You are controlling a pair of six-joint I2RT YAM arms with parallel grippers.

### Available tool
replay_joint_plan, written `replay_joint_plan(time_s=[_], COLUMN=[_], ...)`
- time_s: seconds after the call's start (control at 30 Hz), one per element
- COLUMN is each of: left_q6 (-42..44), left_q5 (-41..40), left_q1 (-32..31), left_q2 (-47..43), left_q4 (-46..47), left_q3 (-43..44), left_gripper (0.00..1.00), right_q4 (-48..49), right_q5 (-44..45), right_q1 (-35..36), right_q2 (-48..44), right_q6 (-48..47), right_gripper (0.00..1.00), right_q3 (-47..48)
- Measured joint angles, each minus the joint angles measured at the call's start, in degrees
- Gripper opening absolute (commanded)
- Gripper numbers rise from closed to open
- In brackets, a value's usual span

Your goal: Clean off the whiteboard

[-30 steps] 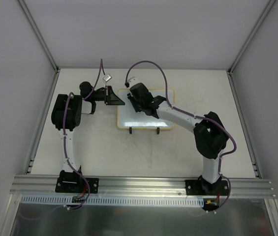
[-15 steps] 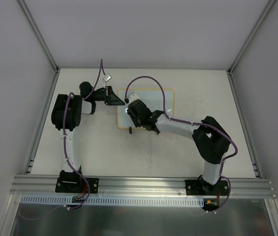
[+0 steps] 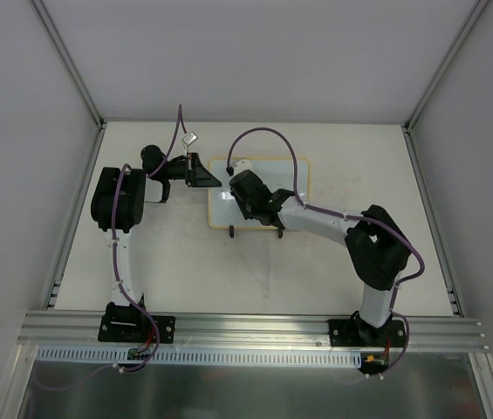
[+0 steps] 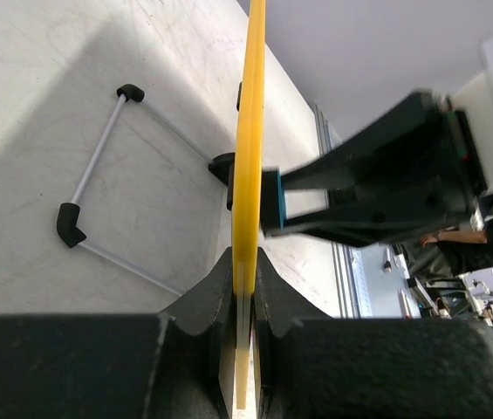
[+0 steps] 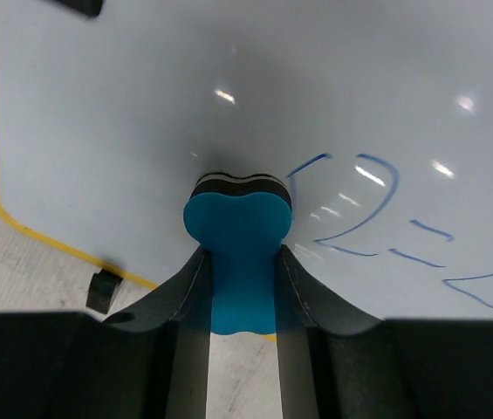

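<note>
Right arm has swept down-left over the board and come partway back. Board sits mid-frame in the top view, long axis left-right. Left gripper is clamped tight on its left frame edge. Right gripper is closed on the blue eraser, pad against the board. Blue writing lies just right of the eraser in the right wrist view, so you'd likely wipe that way next.

An off-white table with faint scuffs stands under even light between plain pale grey wall panels. Slanted metal posts mark the back corners, and an aluminium rail runs along its near edge.
</note>
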Motion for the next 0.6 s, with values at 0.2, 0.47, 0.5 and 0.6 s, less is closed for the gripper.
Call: replay_joint_plan(time_s=[0.2, 0.47, 0.5, 0.6], left_q6=[0.0, -0.5, -0.5, -0.5], left_q5=[0.0, -0.1, -0.1, -0.1], left_q1=[0.0, 0.0, 0.0, 0.0], left_q2=[-0.5, -0.5, -0.5, -0.5], left_q4=[-0.2, -0.2, -0.2, -0.3], left_q3=[-0.3, -0.5, -0.5, -0.5], left_gripper=[0.0, 0.0, 0.0, 0.0], right_q4=[-2.2, -2.3, -2.3, -1.9], right_q5=[3.5, 5.2, 5.3, 5.4], right_q1=[-4.3, -6.9, -6.8, -6.8], right_q2=[0.0, 0.9, 1.0, 1.0], right_q6=[-1.2, -2.6, -2.6, -2.4], right_gripper=[0.0, 0.0, 0.0, 0.0], right_q3=[5.6, 9.0, 9.0, 8.7])
